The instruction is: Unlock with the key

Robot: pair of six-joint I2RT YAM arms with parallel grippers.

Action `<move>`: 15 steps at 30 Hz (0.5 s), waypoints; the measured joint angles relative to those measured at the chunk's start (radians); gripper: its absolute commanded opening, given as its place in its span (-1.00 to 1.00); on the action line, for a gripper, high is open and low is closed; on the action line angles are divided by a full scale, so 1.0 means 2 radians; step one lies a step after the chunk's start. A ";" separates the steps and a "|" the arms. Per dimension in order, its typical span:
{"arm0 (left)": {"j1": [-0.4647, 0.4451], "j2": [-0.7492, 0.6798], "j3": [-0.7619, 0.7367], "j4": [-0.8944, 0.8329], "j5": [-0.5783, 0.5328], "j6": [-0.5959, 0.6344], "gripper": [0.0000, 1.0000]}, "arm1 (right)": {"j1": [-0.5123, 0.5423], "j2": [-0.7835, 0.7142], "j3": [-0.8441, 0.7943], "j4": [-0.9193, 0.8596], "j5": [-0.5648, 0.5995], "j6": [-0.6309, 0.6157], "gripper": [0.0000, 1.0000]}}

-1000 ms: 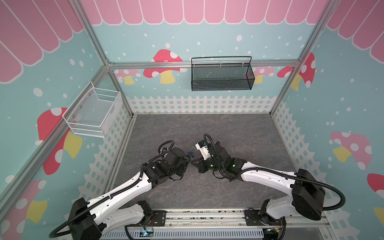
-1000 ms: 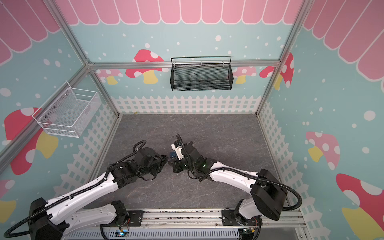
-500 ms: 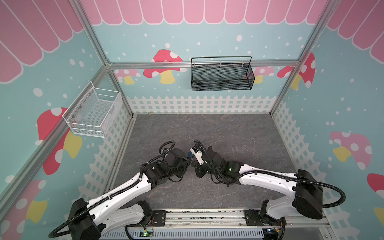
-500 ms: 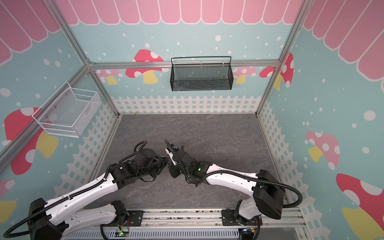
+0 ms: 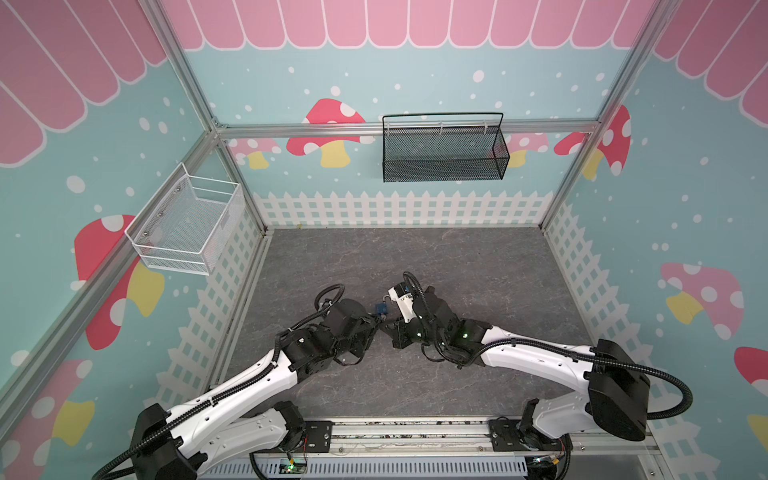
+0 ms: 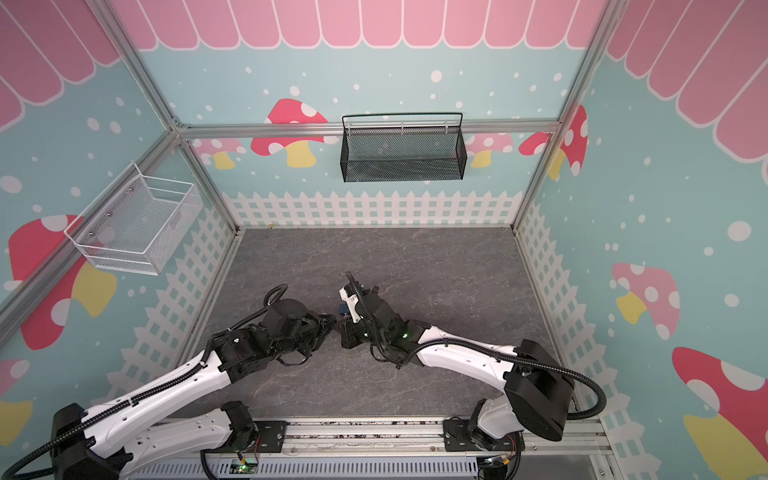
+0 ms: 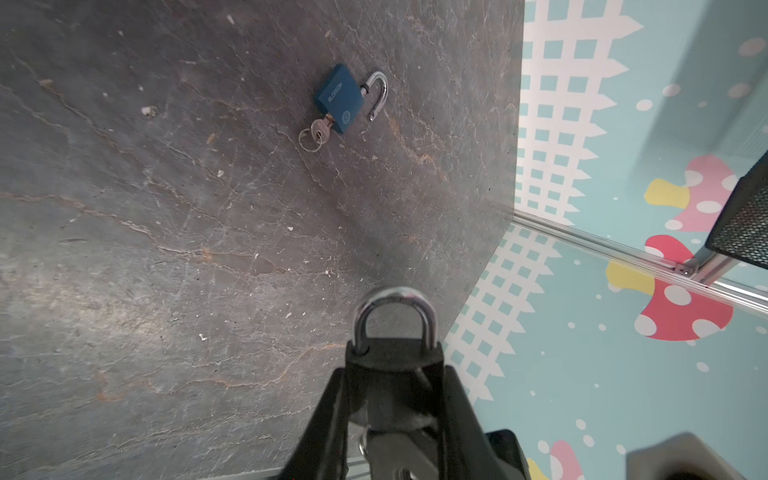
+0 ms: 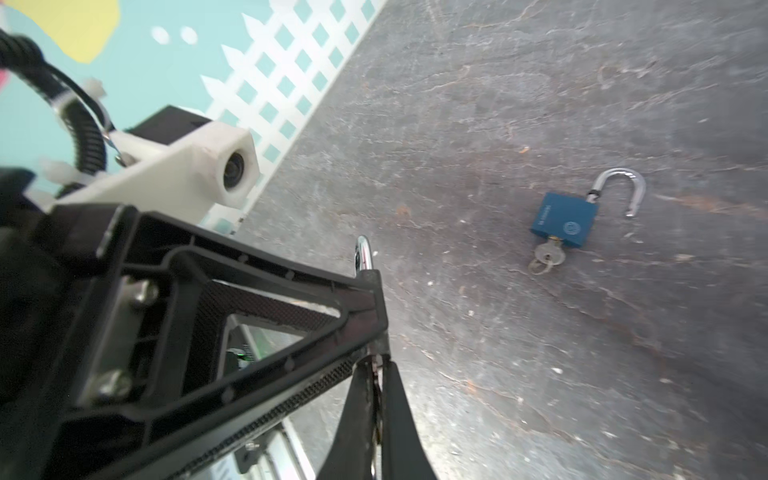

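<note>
my left hand (image 7: 395, 362) clamping a silver-shackled padlock (image 7: 395, 294), my right hand (image 8: 376, 368) pinched together close beside it

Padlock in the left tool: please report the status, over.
Left tool clamped on padlock, shackle closed. Right tool shut beside it, what it pinches unclear. Blue padlock lies open on floor, key in it, apart.

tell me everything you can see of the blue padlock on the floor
The blue padlock has a squarish blue body with pale lettering and a round emblem. Its metal shackle is swung open, one end free. A silver key with a ring sits in its keyhole. It lies flat on the grey floor; nothing else touches it.
</note>
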 measured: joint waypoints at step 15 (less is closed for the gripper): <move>0.020 -0.023 -0.004 0.007 0.020 0.023 -1.00 | 0.011 -0.008 0.013 -0.008 0.030 -0.032 -0.35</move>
